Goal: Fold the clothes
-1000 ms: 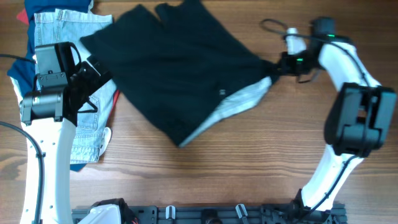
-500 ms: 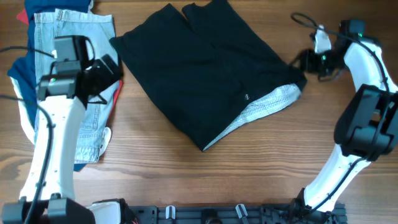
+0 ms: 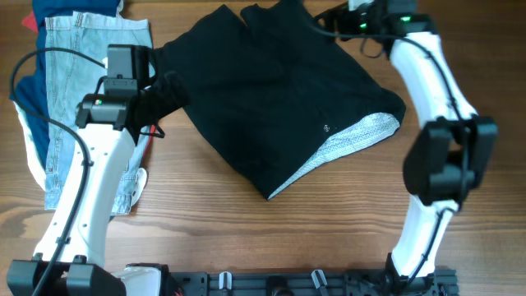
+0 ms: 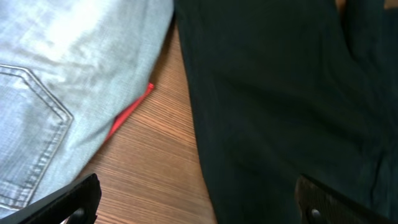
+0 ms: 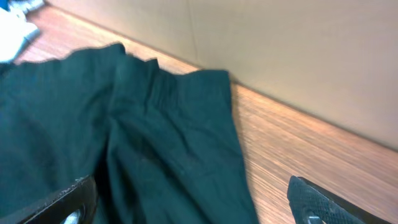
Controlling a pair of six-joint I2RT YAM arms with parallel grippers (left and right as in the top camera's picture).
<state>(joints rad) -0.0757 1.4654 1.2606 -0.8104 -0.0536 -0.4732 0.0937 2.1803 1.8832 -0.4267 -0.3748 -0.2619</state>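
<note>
Your left gripper (image 4: pixel 196 184) and right gripper (image 5: pixel 191 183) both stand wide open and empty above the black shorts (image 3: pixel 263 107).

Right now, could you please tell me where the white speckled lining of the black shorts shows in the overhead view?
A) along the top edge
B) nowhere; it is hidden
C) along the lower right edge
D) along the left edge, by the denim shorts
C: the speckled lining shows along the lower right edge of the black shorts, on the side away from the denim shorts.
</note>
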